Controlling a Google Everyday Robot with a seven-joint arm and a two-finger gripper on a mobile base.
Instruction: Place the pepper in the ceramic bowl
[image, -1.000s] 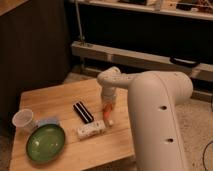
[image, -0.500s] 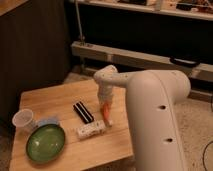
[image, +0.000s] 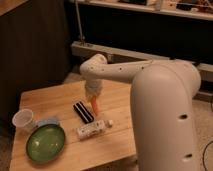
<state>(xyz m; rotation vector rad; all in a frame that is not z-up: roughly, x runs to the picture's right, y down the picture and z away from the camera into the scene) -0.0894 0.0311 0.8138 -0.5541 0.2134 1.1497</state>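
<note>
Pepper (image: 94, 104) hangs from the gripper (image: 93, 98), jaws clamped on its upper end, over the wooden table (image: 117, 107) beside a black striped packet (image: 83, 111). Its long axis is near vertical, tapered tip down. It looks light, smooth-skinned and slightly soft (so squeeze gently), best held at the thick end. The ceramic bowl (image: 46, 142) sits well apart.

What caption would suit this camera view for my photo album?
The robot's gripper holds the orange pepper over the wooden table, the green ceramic bowl waiting nearby.
</note>
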